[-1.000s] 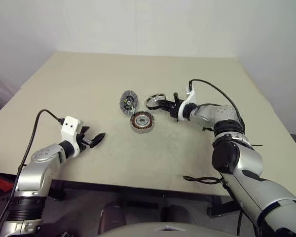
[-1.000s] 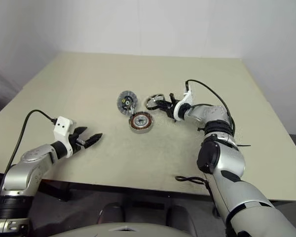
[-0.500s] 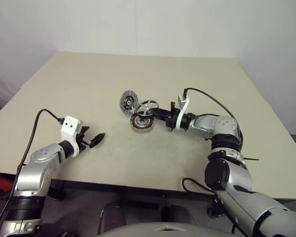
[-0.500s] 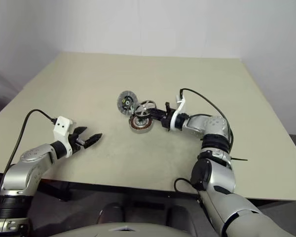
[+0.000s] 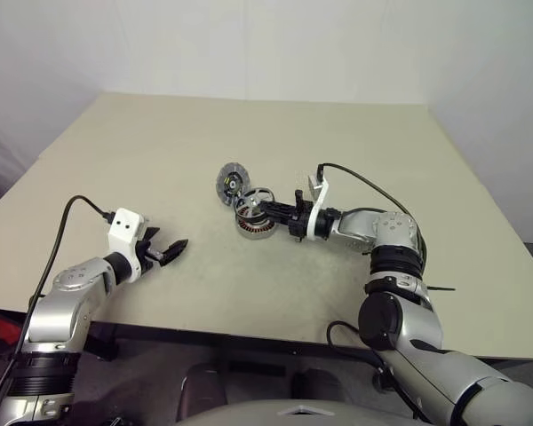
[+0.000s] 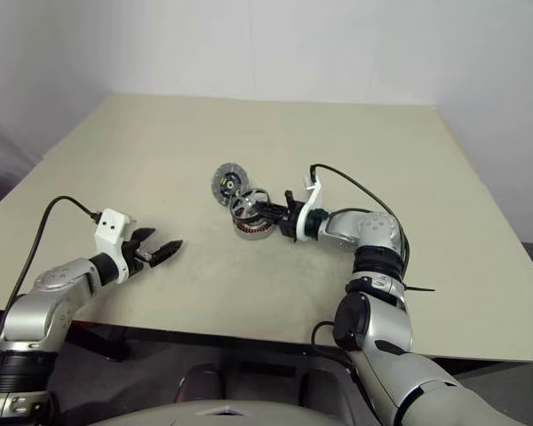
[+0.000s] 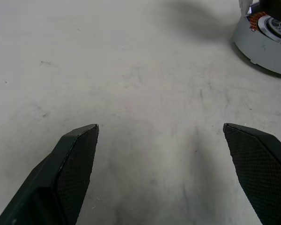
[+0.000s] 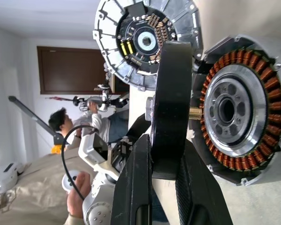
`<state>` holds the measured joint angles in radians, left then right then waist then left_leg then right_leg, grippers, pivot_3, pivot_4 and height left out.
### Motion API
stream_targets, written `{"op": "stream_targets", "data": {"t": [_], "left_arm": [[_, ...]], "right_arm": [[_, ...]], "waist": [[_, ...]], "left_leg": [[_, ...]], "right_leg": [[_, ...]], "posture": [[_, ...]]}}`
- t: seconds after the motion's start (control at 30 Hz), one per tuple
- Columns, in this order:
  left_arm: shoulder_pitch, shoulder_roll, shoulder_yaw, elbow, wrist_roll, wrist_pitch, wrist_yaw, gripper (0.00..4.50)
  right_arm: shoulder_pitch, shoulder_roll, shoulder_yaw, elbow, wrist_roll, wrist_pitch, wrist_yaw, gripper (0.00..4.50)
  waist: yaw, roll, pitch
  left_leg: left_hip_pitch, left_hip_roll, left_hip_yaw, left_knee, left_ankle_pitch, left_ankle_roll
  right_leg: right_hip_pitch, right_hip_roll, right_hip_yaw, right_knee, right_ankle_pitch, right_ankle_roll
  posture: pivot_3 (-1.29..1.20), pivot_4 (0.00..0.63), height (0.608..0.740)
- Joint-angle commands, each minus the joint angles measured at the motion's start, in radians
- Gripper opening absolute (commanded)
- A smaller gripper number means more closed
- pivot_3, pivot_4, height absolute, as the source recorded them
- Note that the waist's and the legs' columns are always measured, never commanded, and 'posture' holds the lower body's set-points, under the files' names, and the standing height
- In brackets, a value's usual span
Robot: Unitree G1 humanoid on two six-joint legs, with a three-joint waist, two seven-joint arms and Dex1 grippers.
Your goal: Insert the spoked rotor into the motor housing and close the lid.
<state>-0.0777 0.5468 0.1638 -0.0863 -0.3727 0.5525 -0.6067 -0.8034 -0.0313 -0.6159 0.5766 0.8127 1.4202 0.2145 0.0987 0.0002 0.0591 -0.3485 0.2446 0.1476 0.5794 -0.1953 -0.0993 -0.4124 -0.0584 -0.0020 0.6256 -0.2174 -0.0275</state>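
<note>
Nearest the front edge of the table [image 5: 355,142], toward its left corner, the left gripper [image 5: 172,250] hangs just above the bare surface with its two black fingers [image 7: 70,168] spread wide and nothing between them. It points inward across the table toward the parts, which lie well apart from it.

Farther in, about midway between the left and right edges, the motor housing [image 5: 253,225] sits flat on the table, its ring of copper-brown windings around a metal centre facing up. The right gripper [image 5: 268,210] reaches in from the right-edge side, its fingers [image 8: 131,187] clamped on the rim of the spoked rotor [image 5: 254,202]. The rotor is held off the surface, roughly level, directly over the housing and very close to it; in the right wrist view its dark ring stands edge-on in front of the windings, the hub's small brass shaft pointing at the housing's centre.

Just beyond the housing, toward the far edge, the lid [image 5: 231,184] stands leaning, its ribbed rim and dark centre with yellow-green marks turned toward the housing
</note>
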Motion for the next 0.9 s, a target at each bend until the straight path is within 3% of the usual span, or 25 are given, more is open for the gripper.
{"op": "stream_targets", "data": {"t": [0.03, 0.77, 0.9], "left_arm": [[-0.008, 0.017, 0.022, -0.029, -0.004, -0.008, -0.004, 4.50], [-0.001, 0.021, 0.027, -0.040, -0.005, -0.005, 0.000, 4.50], [-0.002, 0.021, 0.026, -0.039, -0.004, -0.006, -0.001, 4.50]], "right_arm": [[-0.018, -0.003, -0.001, 0.003, 0.013, -0.018, 0.002, 0.35], [0.022, 0.014, 0.068, 0.011, 0.002, -0.056, 0.045, 0.35], [0.029, 0.028, 0.073, -0.033, 0.004, -0.039, 0.019, 1.60]], "waist": [[0.000, 0.000, 0.000], [-0.001, 0.000, 0.000], [-0.001, 0.000, 0.000]], "left_leg": [[0.000, 0.000, 0.000, 0.000, 0.000, 0.000], [0.002, 0.000, 0.000, 0.000, 0.000, 0.000], [0.004, 0.000, 0.000, 0.000, 0.000, 0.000]], "right_leg": [[0.000, 0.000, 0.000, 0.000, 0.000, 0.000], [0.003, 0.000, 0.000, 0.000, 0.000, 0.000], [0.004, 0.000, 0.000, 0.000, 0.000, 0.000]], "posture": [[0.00, 0.000, 0.740], [0.00, 0.000, 0.740], [0.00, 0.000, 0.740]]}}
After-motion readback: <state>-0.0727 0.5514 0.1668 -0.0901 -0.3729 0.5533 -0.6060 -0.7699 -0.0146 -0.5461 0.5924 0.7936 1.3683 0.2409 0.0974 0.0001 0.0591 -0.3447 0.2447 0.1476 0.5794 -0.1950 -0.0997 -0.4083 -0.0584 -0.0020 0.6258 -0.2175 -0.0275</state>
